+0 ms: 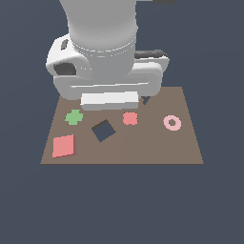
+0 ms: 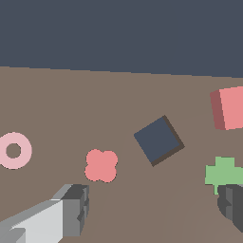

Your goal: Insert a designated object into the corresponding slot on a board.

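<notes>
The designated object, a flat salmon-red square tile, lies on the brown board near the corner at the exterior view's left. The slot is a dark square hole turned like a diamond, mid-board and empty. My gripper hangs above the board's far side, open, with nothing between its fingers. In the exterior view the white hand hides the fingertips. The tile is well apart from the gripper.
A green cross, a small red scalloped piece and a pink ring lie on the board. A small dark cut-out shows beside the hand. Dark blue ground surrounds the board.
</notes>
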You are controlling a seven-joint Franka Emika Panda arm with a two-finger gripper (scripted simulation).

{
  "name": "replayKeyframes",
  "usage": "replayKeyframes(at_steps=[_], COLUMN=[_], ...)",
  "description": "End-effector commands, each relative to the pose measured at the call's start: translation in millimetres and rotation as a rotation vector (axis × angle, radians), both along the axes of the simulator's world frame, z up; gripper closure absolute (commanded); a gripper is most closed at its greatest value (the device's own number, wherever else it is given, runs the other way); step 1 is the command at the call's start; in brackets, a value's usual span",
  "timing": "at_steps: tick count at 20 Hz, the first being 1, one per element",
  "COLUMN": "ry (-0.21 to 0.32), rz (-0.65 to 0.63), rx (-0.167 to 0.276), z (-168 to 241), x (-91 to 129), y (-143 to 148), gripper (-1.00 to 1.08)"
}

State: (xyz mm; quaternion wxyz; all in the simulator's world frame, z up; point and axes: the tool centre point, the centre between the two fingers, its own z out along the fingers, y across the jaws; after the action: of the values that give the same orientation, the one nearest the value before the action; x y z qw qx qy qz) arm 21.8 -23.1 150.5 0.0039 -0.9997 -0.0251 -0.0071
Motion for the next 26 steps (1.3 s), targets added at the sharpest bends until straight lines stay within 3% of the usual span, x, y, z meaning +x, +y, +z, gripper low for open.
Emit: replayKeyframes(at_steps=[1,14,26], ry=[0.002,0.010,0.013], rz=[0.015,0.103,0.139], rx=[-0.001,-0.007,-0.009], z=[-11,-73,-97], x=[6,51,73], y=[-18,-112,-148], gripper=[-0.92,-0.92,-0.92])
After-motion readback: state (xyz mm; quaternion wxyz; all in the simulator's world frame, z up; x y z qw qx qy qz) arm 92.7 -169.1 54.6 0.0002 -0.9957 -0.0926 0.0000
